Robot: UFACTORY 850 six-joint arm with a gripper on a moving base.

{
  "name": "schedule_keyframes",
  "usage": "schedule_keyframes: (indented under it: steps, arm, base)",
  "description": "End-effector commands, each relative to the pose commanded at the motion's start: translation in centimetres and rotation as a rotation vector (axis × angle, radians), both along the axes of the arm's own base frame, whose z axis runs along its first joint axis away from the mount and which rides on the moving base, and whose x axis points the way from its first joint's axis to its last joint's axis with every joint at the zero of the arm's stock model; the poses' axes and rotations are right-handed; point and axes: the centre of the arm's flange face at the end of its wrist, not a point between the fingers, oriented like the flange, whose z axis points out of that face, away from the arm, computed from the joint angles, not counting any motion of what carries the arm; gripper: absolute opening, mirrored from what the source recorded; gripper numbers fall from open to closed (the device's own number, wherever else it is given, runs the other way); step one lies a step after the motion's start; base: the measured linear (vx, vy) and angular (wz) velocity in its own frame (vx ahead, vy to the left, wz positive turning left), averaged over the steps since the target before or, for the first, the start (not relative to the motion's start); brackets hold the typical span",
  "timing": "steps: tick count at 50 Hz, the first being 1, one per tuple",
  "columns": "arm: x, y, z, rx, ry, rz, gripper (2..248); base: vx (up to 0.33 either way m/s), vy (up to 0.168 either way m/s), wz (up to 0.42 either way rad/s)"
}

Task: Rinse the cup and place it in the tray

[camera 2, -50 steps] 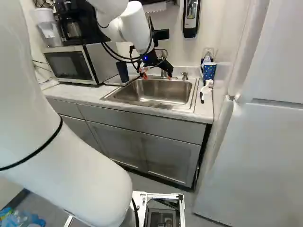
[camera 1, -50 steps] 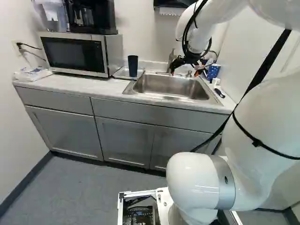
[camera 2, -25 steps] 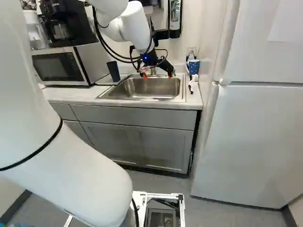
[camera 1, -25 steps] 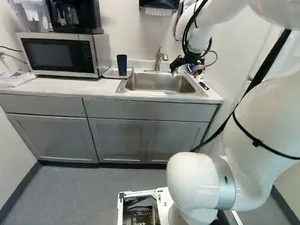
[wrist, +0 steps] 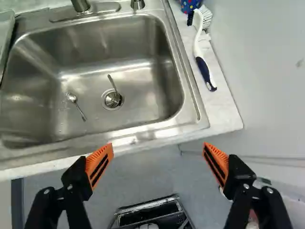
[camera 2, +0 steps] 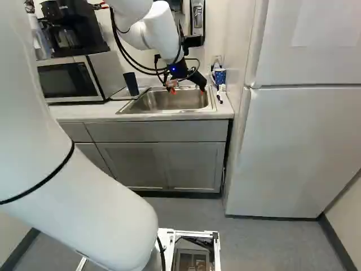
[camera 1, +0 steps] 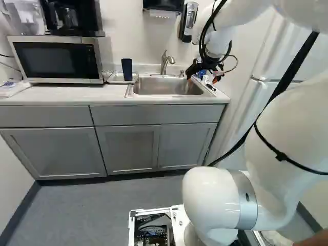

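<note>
Black two-fingered gripper [wrist: 158, 148] spread wide, empty. Tall dark-blue cup [camera 1: 126, 69] upright in shallow tray [camera 1: 114, 80], left of steel sink [wrist: 143, 88]; looks placed, rinse unclear. Best now: retreat nearward, high, clear of metal faucet [camera 1: 164, 63].

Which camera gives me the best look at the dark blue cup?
The left base view: the cup stands whole on the tray, apart from the microwave. The right base view shows it whole too, but right by the microwave's edge. The wrist view misses it.
</note>
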Motion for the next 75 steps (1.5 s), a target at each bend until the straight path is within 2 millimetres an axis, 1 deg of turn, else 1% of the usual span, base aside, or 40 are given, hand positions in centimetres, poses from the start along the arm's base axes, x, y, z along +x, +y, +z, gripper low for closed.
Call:
schedule_keyframes:
  steps: [17, 51, 63, 75]
  arm:
    - [0.00, 0.00, 0.00, 0.000, 0.000, 0.000, 247]
    - [0.00, 0.00, 0.00, 0.000, 0.000, 0.000, 247]
    - [0.00, 0.00, 0.00, 0.000, 0.000, 0.000, 247]
    - [0.00, 0.00, 0.00, 0.000, 0.000, 0.000, 247]
  base:
    - [-0.151, 0.095, -0.009]
    - [-0.140, 0.055, -0.005]
    - [-0.150, 0.043, 0.005]
    - [-0.003, 0.002, 0.001]
